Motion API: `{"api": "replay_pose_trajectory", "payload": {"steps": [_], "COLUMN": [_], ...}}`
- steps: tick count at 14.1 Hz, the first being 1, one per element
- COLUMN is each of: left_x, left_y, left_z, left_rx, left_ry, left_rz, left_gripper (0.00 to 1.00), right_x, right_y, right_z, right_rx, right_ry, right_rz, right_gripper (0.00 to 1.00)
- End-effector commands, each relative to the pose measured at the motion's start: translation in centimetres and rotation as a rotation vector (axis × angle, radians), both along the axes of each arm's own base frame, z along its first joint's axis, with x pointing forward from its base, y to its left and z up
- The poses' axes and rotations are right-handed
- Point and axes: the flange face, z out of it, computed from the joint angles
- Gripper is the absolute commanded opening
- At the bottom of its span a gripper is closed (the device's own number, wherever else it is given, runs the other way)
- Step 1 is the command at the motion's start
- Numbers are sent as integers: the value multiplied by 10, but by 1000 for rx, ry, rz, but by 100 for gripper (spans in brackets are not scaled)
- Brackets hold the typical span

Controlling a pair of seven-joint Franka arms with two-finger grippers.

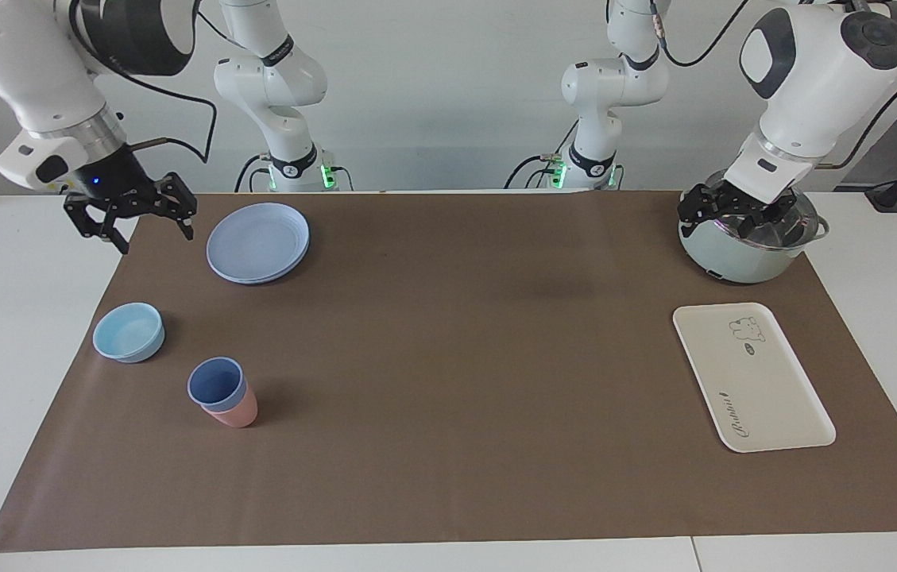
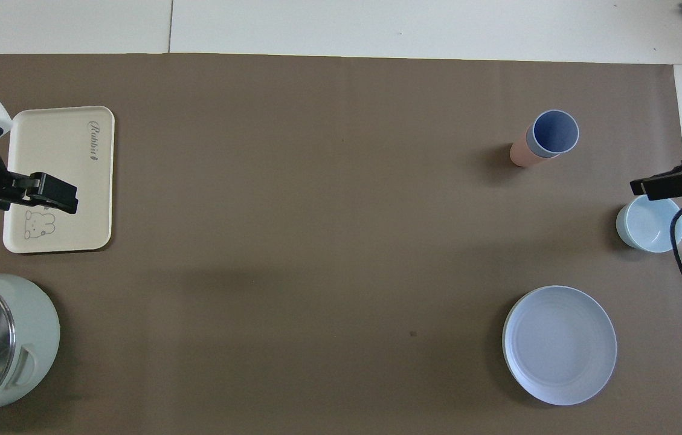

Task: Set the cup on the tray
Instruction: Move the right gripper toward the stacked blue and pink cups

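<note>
The periwinkle-blue cup (image 1: 216, 383) stands upright, nested inside a pink cup (image 1: 235, 413), toward the right arm's end of the table; it also shows in the overhead view (image 2: 553, 133). The cream tray (image 1: 750, 381) with the bear drawing lies bare toward the left arm's end, and shows in the overhead view (image 2: 63, 157). My right gripper (image 1: 154, 238) is open and empty in the air over the mat's edge beside the light-blue bowl, well apart from the cup. My left gripper (image 1: 726, 225) is open and empty, raised over the tray.
A round blue plate (image 1: 258, 242) lies nearer to the robots than the cups. A light-blue bowl (image 1: 129, 332) sits beside the cups toward the right arm's end. A pale-green pot (image 1: 750, 250) with a glass lid stands nearer to the robots than the tray.
</note>
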Motion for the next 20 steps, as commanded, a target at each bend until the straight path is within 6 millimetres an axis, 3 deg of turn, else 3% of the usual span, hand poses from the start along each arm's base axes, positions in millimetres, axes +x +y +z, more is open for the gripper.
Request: {"api": "replay_pose_trajectory", "payload": {"steps": [1, 5, 10, 13, 16, 20], "left_x": [-10, -10, -9, -9, -9, -9], "left_y": [0, 1, 6, 7, 7, 7], "left_z": [2, 1, 3, 3, 3, 3], "left_rx": [18, 19, 18, 18, 18, 18], "left_ry": [-10, -9, -11, -15, -15, -15], "left_rz": [1, 4, 12, 15, 17, 17], "left_gripper": [100, 100, 100, 100, 100, 100], "right_x": [17, 27, 41, 47, 48, 46], "right_y": [-26, -64, -80, -92, -88, -88], "right_z": [-34, -82, -144, -195, -202, -226], "right_rx": [73, 160, 341, 444, 451, 489], "right_ry": [-66, -169, -299, -384, -396, -462], "right_rz": [160, 340, 382, 396, 415, 428], "right_gripper": [100, 100, 100, 100, 100, 100]}}
